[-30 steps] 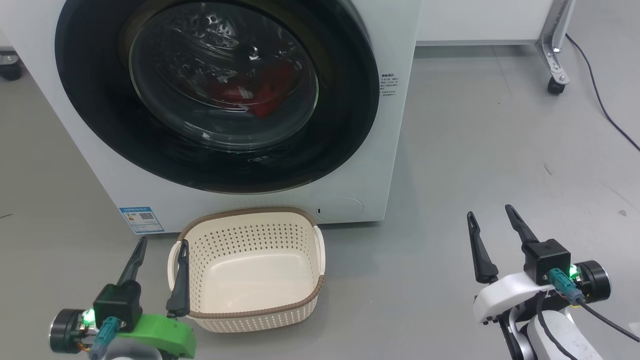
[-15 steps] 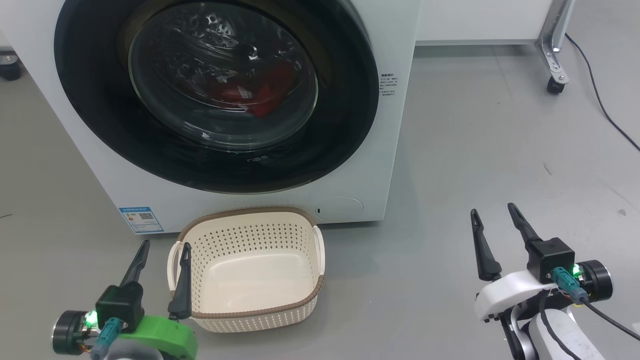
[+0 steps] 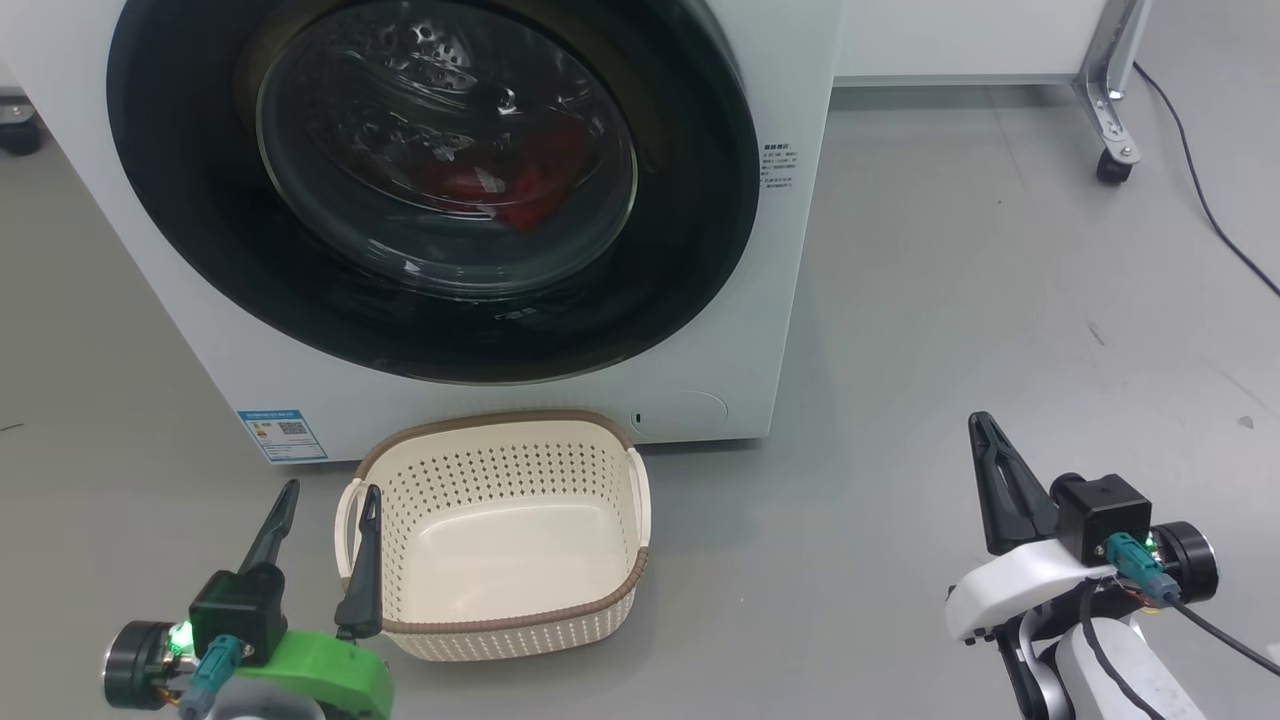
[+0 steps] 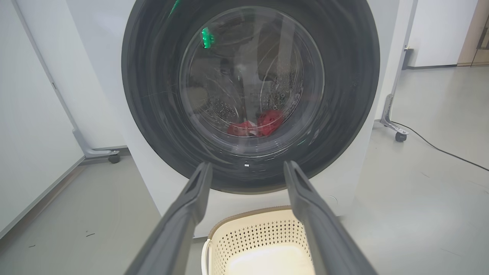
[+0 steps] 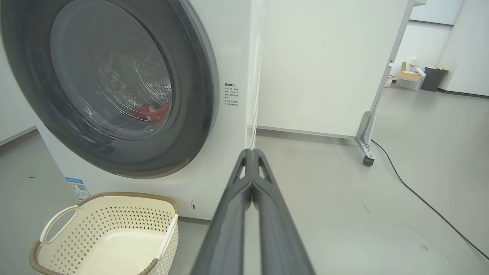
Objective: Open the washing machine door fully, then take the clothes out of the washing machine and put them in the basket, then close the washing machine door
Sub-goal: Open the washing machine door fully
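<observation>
Red clothes (image 3: 500,190) lie low in the washing machine (image 3: 790,300), seen through the shut washing machine door (image 3: 200,250). The basket (image 3: 500,622) stands on the floor (image 3: 950,300) just in front, beside the left tool (image 3: 331,488) with fingers spread; the right tool (image 3: 982,425), well to the right, is pressed together.

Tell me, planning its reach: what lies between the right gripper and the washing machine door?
Only bare floor, then the washing machine's white front, in the head view.

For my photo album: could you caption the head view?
Washing machine door shut, red clothes inside, empty basket in front, left gripper open, right gripper shut.
</observation>
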Robot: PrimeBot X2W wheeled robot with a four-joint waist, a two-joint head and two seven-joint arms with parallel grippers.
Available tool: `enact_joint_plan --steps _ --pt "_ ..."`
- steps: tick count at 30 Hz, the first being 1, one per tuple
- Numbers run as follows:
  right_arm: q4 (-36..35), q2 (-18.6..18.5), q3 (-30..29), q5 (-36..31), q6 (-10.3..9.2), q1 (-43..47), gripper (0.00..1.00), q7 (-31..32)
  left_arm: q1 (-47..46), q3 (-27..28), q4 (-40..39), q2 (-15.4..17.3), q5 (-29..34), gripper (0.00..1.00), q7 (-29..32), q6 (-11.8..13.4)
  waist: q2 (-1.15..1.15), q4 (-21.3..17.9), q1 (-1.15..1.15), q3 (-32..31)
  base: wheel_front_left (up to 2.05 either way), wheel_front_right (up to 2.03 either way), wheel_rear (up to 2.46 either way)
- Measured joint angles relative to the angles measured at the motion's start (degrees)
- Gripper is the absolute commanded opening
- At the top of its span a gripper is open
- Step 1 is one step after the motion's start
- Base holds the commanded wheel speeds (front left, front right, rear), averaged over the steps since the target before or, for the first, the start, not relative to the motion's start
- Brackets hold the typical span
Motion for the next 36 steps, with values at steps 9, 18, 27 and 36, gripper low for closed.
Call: enact_joint_plan --steps 9,18,27,36 --pt "0.5 1.2 -3.0 4.8 2.42 -0.2 0.0 0.0 -0.2 0.4 -0.2 -0.3 0.1 1.0 0.0 0.0 0.0 0.4 0.0 1.7 0.0 0.0 0.0" --pt "2.9 4.0 -8.4 18.6 7.0 -3.3 0.0 0.2 -2.5 0.6 -1.5 -0.7 0.3 1.0 -0.1 0.0 0.0 1.1 0.0 5.0 0.0 0.0 0.0" --pt "4.4 4.6 -13.7 37.1 9.51 -12.6 0.0 6.6 -5.2 0.5 -2.8 -0.9 0.7 1.0 -0.2 -0.2 0.0 2.1 0.0 9.9 0.0 0.0 0.0" --pt "5.4 4.5 -17.8 53.2 9.84 -24.0 0.0 17.0 -8.8 -0.4 -4.0 -1.2 0.8 1.0 -0.2 -0.7 0.0 3.7 0.0 14.7 0.0 0.0 0.0"
